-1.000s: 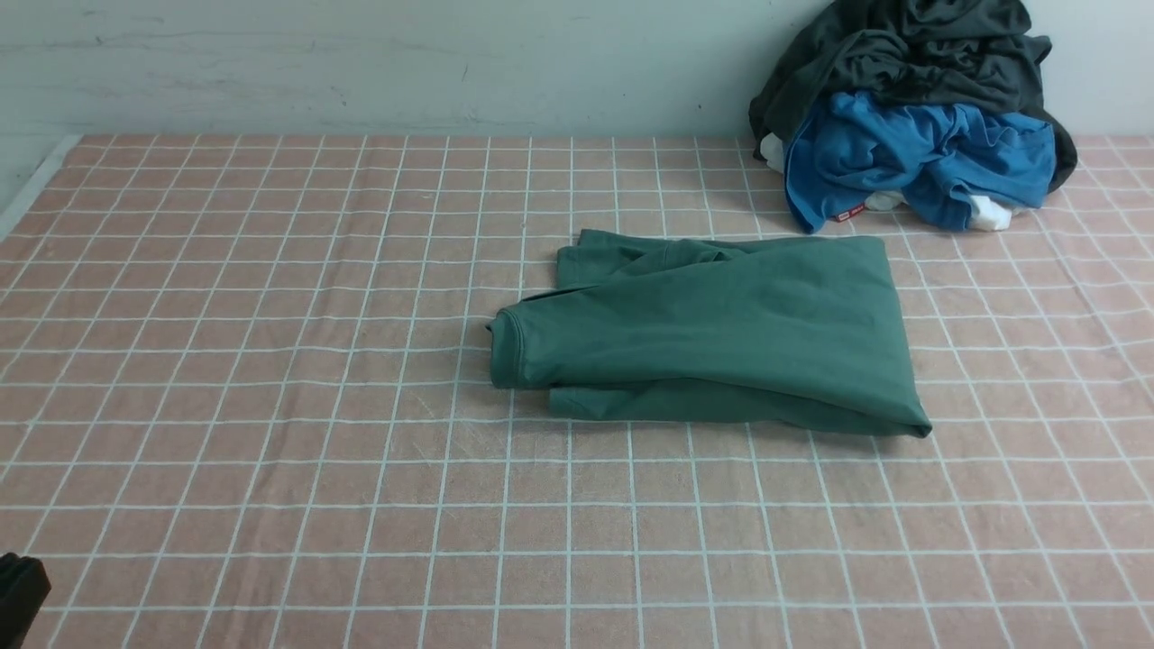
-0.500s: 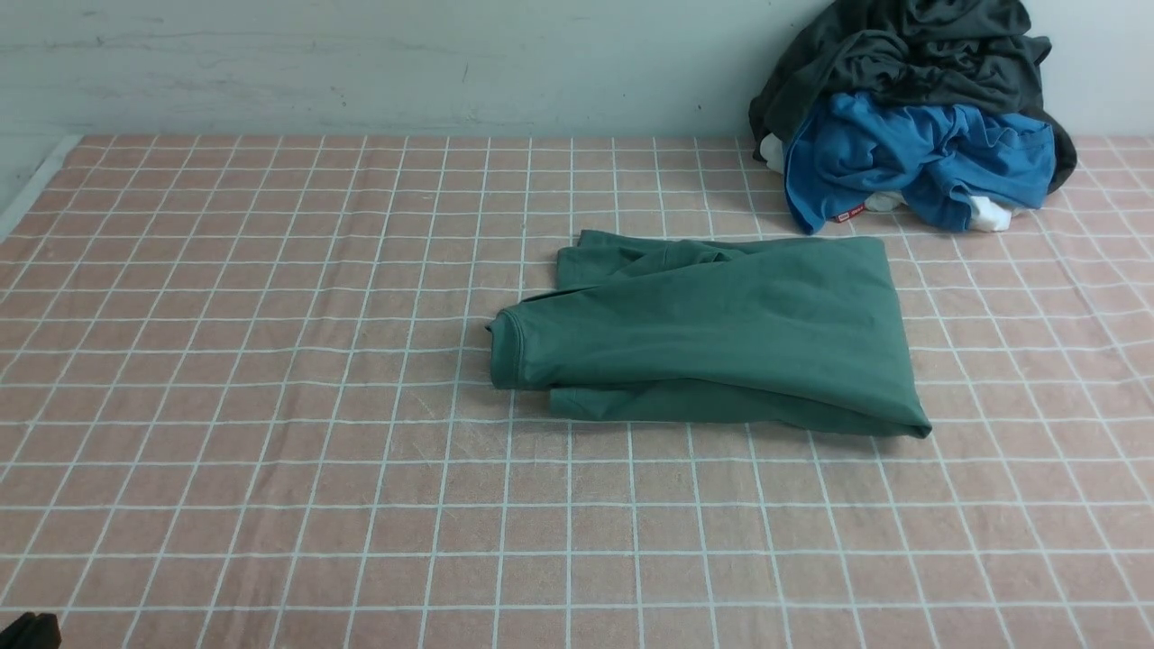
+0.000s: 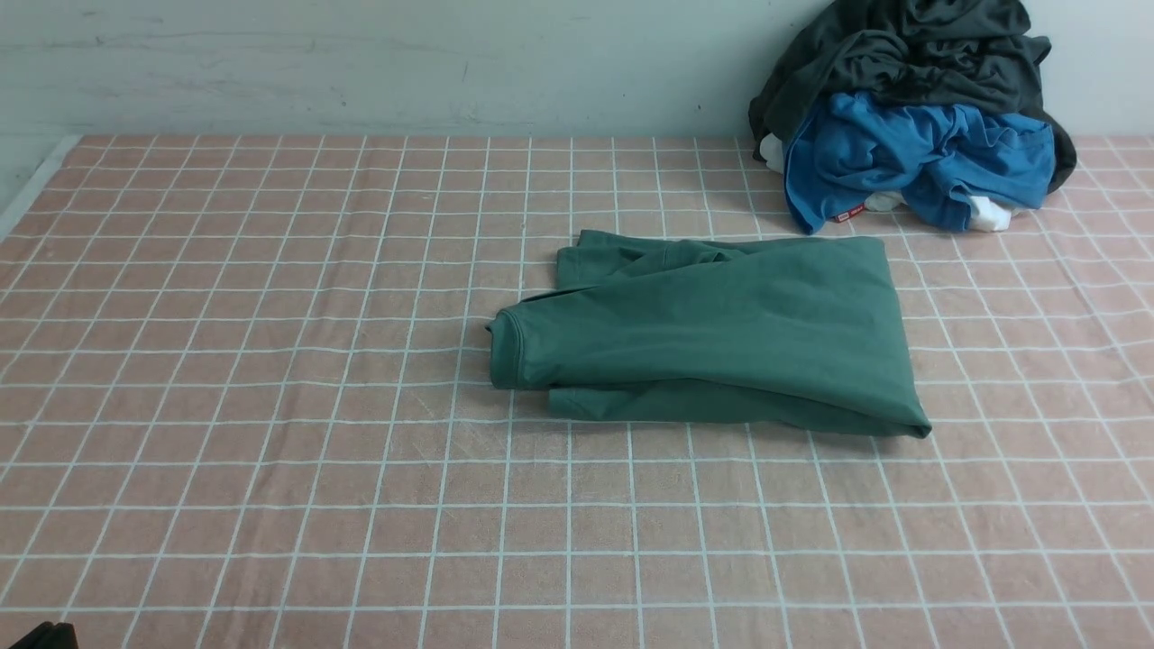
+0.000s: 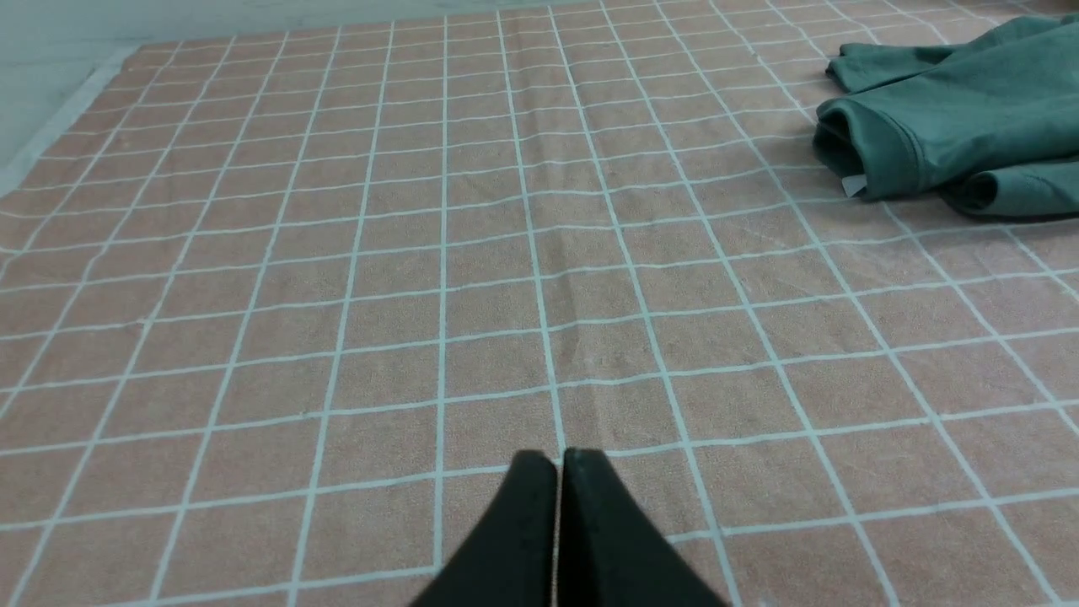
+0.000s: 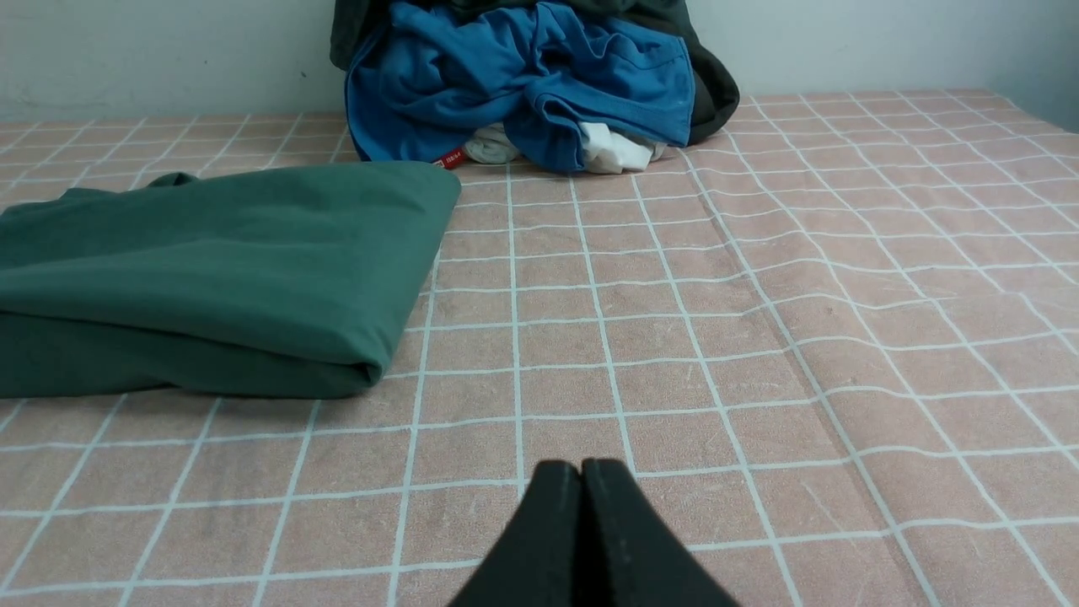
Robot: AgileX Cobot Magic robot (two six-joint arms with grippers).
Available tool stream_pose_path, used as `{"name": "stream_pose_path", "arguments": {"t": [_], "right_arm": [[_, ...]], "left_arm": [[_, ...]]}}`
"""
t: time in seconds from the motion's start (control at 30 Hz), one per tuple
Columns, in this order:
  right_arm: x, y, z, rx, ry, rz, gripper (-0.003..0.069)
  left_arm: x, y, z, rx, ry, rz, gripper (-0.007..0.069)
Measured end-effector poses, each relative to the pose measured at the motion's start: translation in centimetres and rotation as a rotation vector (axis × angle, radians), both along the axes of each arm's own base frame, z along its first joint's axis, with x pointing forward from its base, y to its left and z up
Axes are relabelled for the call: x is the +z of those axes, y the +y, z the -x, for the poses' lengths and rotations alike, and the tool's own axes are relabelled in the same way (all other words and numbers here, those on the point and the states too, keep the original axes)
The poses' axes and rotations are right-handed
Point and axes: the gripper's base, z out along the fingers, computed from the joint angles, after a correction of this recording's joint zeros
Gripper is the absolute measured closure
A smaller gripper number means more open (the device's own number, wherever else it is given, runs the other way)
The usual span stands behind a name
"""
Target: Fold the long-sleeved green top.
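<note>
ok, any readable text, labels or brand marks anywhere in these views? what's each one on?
None can be read.
Red tag on the blue garment: white marks, too small and blurred to read.
White tag at the green long-sleeved top: no print visible.

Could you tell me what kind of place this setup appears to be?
Probably a laundry-folding test bench: a pink checked cloth covers the table, a folded green top lies on it, and a pile of clothes sits against the wall.

Folded top (image 3: pixel 721 333) lies mid-table on checked cloth (image 3: pixel 270 406). Behind it, to right, clothes heap (image 3: pixel 911 117) against wall (image 3: pixel 361 63). Grippers near front edge, well apart from top.
</note>
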Motion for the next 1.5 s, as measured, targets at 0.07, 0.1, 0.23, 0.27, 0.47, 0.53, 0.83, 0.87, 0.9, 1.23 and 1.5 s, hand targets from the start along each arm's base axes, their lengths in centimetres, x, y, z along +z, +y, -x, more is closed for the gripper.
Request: {"name": "stream_pose_path", "arguments": {"t": [0.07,0.1,0.23,0.27,0.47,0.53,0.83,0.87,0.9,1.23,1.5], "right_arm": [[0.0,0.0,0.0,0.0,0.0,0.0,0.0673],[0.0,0.0,0.0,0.0,0.0,0.0,0.0673],[0.0,0.0,0.0,0.0,0.0,0.0,0.0673],[0.0,0.0,0.0,0.0,0.0,0.0,0.0673],[0.0,0.0,0.0,0.0,0.0,0.0,0.0673],[0.0,0.0,0.0,0.0,0.0,0.0,0.0673],[0.0,0.0,0.0,0.0,0.0,0.0,0.0673],[0.0,0.0,0.0,0.0,0.0,0.0,0.0673],[0.0,0.0,0.0,0.0,0.0,0.0,0.0673],[0.0,0.0,0.0,0.0,0.0,0.0,0.0673],[0.0,0.0,0.0,0.0,0.0,0.0,0.0673]], "left_arm": [[0.0,0.0,0.0,0.0,0.0,0.001,0.0627],[0.0,0.0,0.0,0.0,0.0,0.001,0.0627],[0.01,-0.01,0.0,0.0,-0.001,0.003,0.0627],[0.01,-0.01,0.0,0.0,-0.001,0.003,0.0627],[0.01,-0.01,0.0,0.0,-0.001,0.003,0.0627],[0.01,-0.01,0.0,0.0,-0.001,0.003,0.0627],[0.01,0.65,-0.02,0.124,-0.001,0.003,0.0627],[0.01,0.78,-0.02,0.147,-0.001,0.003,0.0627],[0.01,0.86,-0.01,0.163,-0.001,0.003,0.0627],[0.01,0.9,-0.01,0.17,-0.001,0.003,0.0627],[0.01,0.88,-0.01,0.167,-0.001,-0.001,0.0627]]}}
